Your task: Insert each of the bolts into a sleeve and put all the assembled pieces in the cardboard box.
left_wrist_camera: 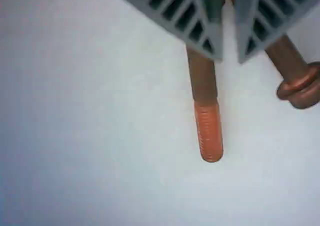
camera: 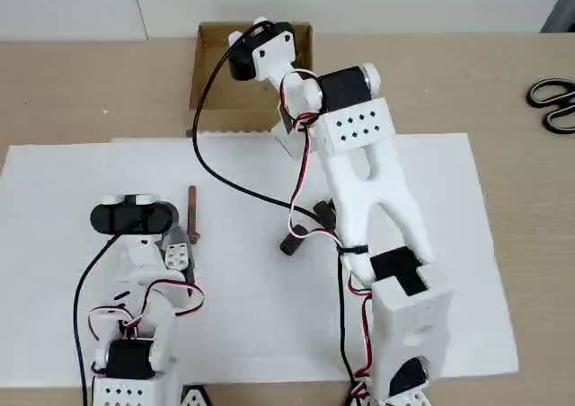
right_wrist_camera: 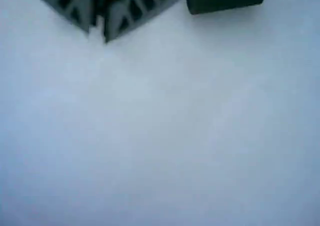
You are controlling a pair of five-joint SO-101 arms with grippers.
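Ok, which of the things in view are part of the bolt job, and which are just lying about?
Job:
bolt at the left gripper
second bolt beside it
cardboard box
right gripper, near the box

Lying about:
scissors, off to the side
paper sheet under the arms

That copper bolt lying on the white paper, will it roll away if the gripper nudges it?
Likely yes: the bolt has a round shaft and lies on smooth paper, so a sideways nudge should roll it. It looks like solid metal, so probably stiff and fairly heavy. Its threaded end may grip better than the smooth part.
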